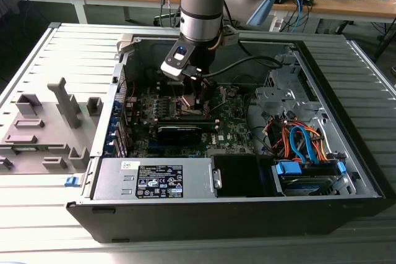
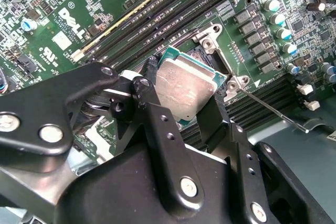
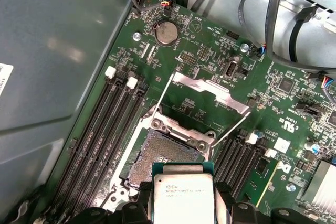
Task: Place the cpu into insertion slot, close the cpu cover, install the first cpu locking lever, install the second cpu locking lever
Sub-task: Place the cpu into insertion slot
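Centre of the exterior view: the gripper (image 1: 197,98) clamped on the cpu (image 2: 185,88), a dull silver square edged in green. The insertion slot (image 3: 160,156) lies bare nearby.

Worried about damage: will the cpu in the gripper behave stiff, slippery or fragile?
Probably stiff: the cpu is a flat metal-topped plate, held by its edges in the gripper. Likely slippery, as that top looks smooth. Pushing it seems risky: the insertion slot near it shows fine contacts.
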Tool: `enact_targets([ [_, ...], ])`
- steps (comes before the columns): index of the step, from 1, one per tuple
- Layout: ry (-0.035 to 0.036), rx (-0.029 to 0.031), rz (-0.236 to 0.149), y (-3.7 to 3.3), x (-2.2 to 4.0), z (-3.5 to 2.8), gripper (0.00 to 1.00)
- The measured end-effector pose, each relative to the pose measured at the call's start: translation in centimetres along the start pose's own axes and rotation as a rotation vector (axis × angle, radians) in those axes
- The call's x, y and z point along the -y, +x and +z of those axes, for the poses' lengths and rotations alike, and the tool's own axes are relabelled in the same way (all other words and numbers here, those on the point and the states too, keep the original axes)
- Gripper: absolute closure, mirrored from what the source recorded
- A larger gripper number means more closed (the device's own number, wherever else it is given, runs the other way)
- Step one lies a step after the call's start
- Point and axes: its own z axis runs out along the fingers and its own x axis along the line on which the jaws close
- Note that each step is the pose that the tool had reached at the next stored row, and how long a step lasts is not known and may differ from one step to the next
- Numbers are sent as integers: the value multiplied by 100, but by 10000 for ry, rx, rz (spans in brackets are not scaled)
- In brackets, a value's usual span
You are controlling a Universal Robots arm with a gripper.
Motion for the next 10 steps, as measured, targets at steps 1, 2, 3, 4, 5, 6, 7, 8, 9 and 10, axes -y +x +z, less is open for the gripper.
enact_targets([
  [1,1,0,15,0,0,0,45],
  [2,3,-2,50,0,0,0,45],
  [3,4,-4,75,0,0,0,45],
  [4,5,-5,97,0,0,0,45],
  [5,5,-6,115,0,0,0,45],
  [6,6,-6,141,0,0,0,45],
  [7,8,-8,160,0,0,0,45],
  [8,9,-9,180,0,0,0,45],
  [9,9,-10,196,0,0,0,45],
  [10,11,-11,216,0,0,0,45],
])
